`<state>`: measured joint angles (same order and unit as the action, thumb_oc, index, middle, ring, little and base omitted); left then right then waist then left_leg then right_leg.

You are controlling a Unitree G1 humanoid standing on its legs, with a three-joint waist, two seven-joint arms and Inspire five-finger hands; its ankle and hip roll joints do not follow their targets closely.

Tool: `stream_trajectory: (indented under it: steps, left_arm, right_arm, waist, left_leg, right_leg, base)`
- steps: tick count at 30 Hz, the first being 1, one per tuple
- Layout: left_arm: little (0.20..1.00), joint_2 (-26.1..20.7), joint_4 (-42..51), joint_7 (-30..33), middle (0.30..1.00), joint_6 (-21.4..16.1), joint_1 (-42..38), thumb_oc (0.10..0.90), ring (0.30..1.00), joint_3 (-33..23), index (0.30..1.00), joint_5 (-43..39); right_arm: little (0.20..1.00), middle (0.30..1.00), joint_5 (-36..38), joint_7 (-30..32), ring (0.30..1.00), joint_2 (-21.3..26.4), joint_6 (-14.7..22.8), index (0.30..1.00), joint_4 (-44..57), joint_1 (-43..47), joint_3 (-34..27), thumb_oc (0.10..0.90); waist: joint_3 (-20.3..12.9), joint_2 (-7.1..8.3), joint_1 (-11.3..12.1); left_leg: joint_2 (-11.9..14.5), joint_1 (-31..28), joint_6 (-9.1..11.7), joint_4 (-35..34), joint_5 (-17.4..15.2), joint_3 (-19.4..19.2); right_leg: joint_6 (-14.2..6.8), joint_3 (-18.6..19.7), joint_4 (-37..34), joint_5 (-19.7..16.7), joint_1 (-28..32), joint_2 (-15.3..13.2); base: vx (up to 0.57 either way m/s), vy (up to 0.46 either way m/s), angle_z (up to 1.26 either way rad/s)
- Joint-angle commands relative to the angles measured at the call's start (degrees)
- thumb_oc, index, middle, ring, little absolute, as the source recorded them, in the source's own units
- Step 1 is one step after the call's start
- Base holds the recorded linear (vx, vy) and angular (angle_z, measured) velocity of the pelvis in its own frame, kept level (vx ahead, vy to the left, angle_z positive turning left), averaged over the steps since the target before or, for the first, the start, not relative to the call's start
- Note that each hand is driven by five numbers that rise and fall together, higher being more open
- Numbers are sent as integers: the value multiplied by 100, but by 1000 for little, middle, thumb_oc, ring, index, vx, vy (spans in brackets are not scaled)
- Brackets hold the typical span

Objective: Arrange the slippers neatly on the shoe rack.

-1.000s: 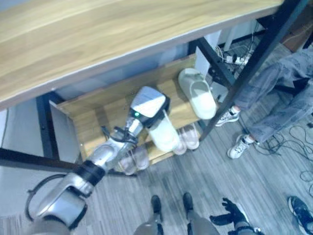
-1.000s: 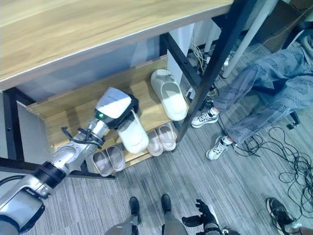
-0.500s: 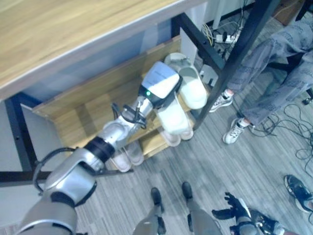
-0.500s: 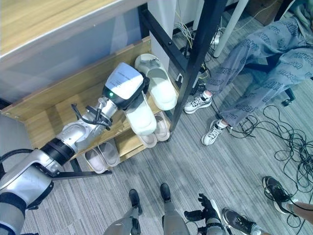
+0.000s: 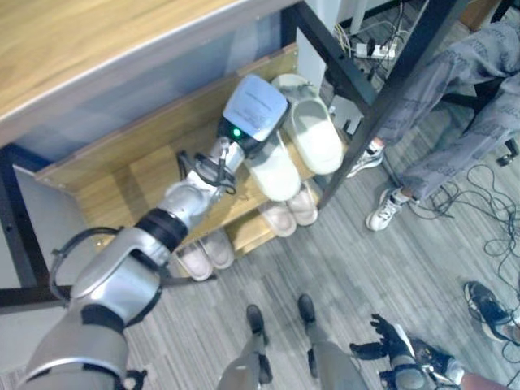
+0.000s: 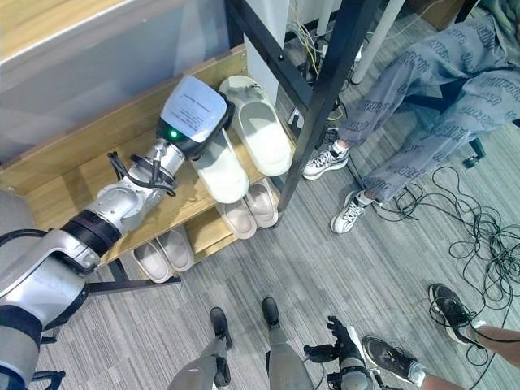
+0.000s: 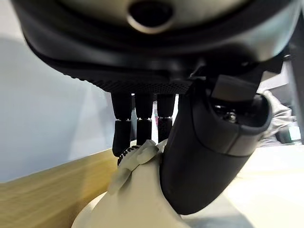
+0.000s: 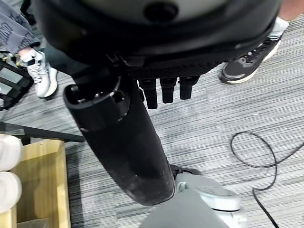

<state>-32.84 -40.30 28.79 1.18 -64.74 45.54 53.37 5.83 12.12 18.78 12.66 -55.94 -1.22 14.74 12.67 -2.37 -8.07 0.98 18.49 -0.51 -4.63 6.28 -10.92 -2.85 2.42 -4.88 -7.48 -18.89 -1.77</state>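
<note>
Your left hand (image 7: 190, 156) has its thumb and fingers pinched on a white slipper (image 5: 272, 166), resting on the rack (image 5: 146, 175) top shelf near its right end, just beside its mate (image 5: 317, 142). Line the toes up before letting go. Right hand (image 8: 123, 142) idles, fingers relaxed.

I'm carrying the white slipper (image 5: 274, 169) in my left hand (image 7: 199, 142) further along the shoe rack's upper shelf (image 5: 134, 175); it's now lying right beside the other white slipper (image 5: 315, 140), where a second ago they were well apart.
</note>
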Motion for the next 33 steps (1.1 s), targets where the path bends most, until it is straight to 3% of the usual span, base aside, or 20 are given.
stream_trajectory:
  steps: [1,16,17,33]
  left_arm:
    - [300,-55,-688,160,300,268,-974,400,300,61,300,-46]
    - [300,655,-833,154,300,270,-1076,400,300,-274,300,-532]
    - [900,692,-870,141,900,245,-1056,800,900,-295,900,-596]
    - [900,682,-390,-154,900,-192,-120,800,900,-702,900,-1356]
  right_arm:
    - [900,900,245,121,900,370,161,900,181,-153,-17,800]
    - [900,900,264,101,900,328,140,900,255,-108,77,800]
    - [900,900,269,102,900,334,135,900,251,-98,76,800]
    - [900,900,128,86,900,157,-20,900,89,-267,38,800]
  waist:
    - [-238,189,51]
    - [-209,262,0]
    - [-211,263,0]
    - [-385,270,106]
  left_leg:
    - [92,-111,331,-37,-420,448]
    - [90,-64,310,-37,-432,438]
    - [89,-66,311,-37,-431,438]
    - [82,-293,302,-37,-480,392]
  right_leg:
    - [-722,-385,110,153,-39,-560]
    - [-700,-363,130,148,-103,-571]
    - [-698,-363,131,149,-103,-571]
    - [-686,-407,153,211,109,-564]
  base:
    - [0,0,0]
    - [0,0,0]
    - [0,0,0]
    - [0,0,0]
